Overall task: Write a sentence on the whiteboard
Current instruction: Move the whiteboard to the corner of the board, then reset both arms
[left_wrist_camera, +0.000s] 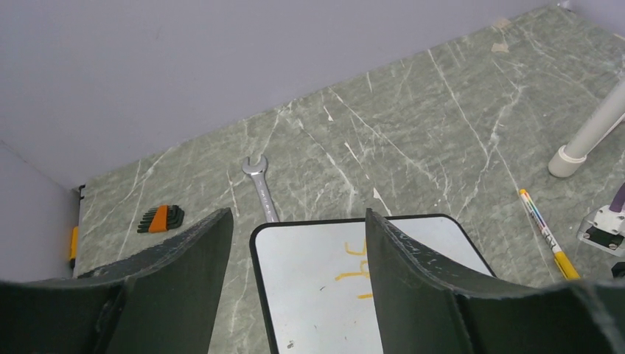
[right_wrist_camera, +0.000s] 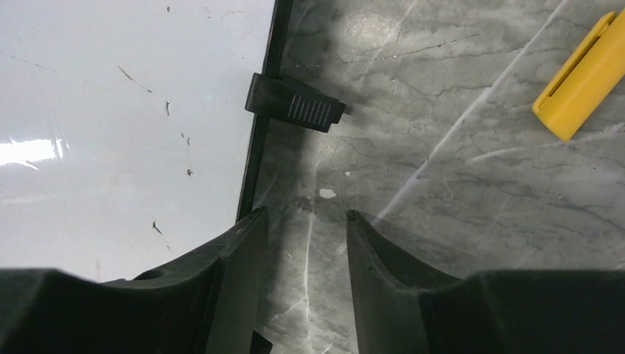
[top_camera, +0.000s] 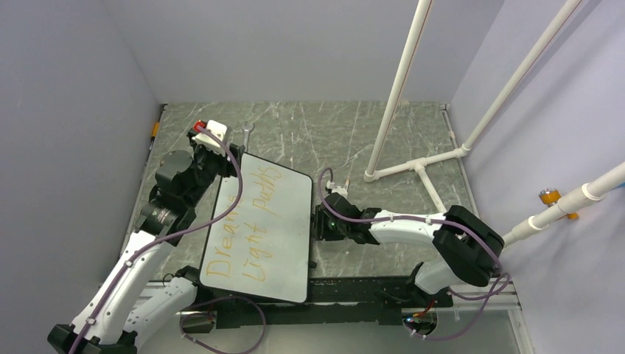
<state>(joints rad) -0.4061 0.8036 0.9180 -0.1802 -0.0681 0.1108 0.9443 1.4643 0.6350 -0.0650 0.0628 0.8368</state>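
Note:
The whiteboard (top_camera: 289,267) lies flat on the marble table, left of centre. The sentence (top_camera: 250,221) runs along it in two lines of orange-yellow letters. My left gripper (top_camera: 214,135) hovers over the board's far left corner. In the left wrist view that gripper (left_wrist_camera: 298,215) is open and empty, with the whiteboard (left_wrist_camera: 309,258) corner and a few strokes of the sentence (left_wrist_camera: 352,271) between its fingers. My right gripper (top_camera: 319,221) sits low at the board's right edge. Seen from the right wrist, this gripper (right_wrist_camera: 306,214) is open over bare table, beside the whiteboard (right_wrist_camera: 110,88) rim and a black clip (right_wrist_camera: 295,103).
A wrench (left_wrist_camera: 259,181) and an orange-and-black hex key set (left_wrist_camera: 161,218) lie beyond the board. A yellow-tipped marker (left_wrist_camera: 545,232) lies on the table to its right, and a yellow piece (right_wrist_camera: 582,74) shows beyond the right gripper. A white pipe frame (top_camera: 420,166) stands at the back right. Grey walls enclose the table.

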